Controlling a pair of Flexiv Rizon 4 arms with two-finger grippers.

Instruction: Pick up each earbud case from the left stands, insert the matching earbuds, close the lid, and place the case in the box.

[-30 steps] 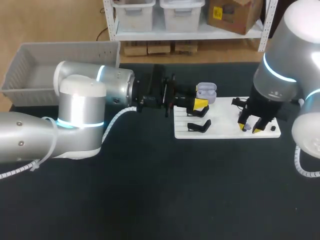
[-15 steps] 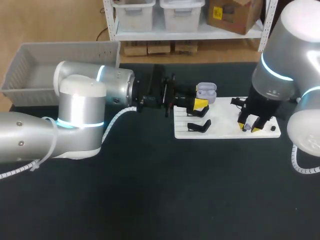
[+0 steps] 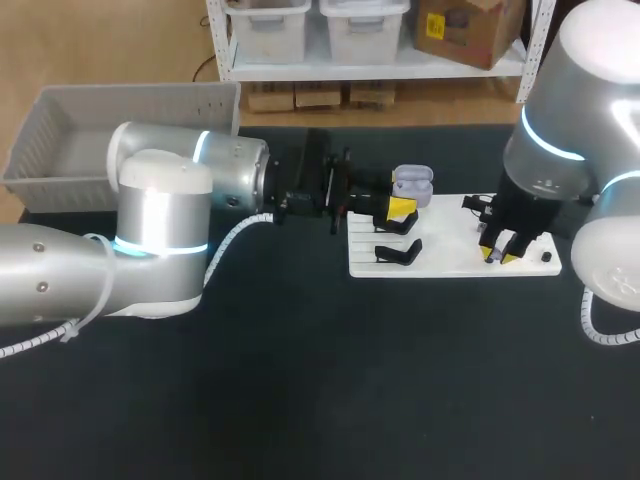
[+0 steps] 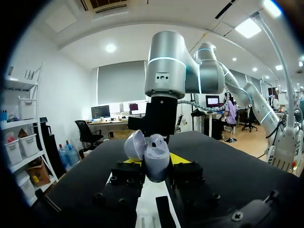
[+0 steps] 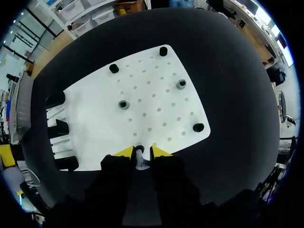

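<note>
- Right tool is down on the white board, at the board's right end, w/ a small grey piece, prob. an earbud, in its mouth. Can't tell whether it's clenched on it or just around it.
- Two more small grey pieces, one and another, stand on the board ahead of that tool. Too small to say if they're buds or bare posts.
- Black stands sit at the board's left end. The nearer ones look bare, so no other case shows waiting on them.
- Left tool is clamped on the lilac case, held just above the stands w/ lid open and facing the right arm.
- Can't see whether any bud is already seated in the case.
- Box is at the far left of the counter, well apart from the board. No case visible in it from the head view.
- Progress, my read: early-mid for this case.
- Done: case off its stand, lid open.
- In hand: fetching a bud.
- Left: lift the bud, seat it, prob. a 2nd bud too, shut the lid, carry the case over to the box.
</note>
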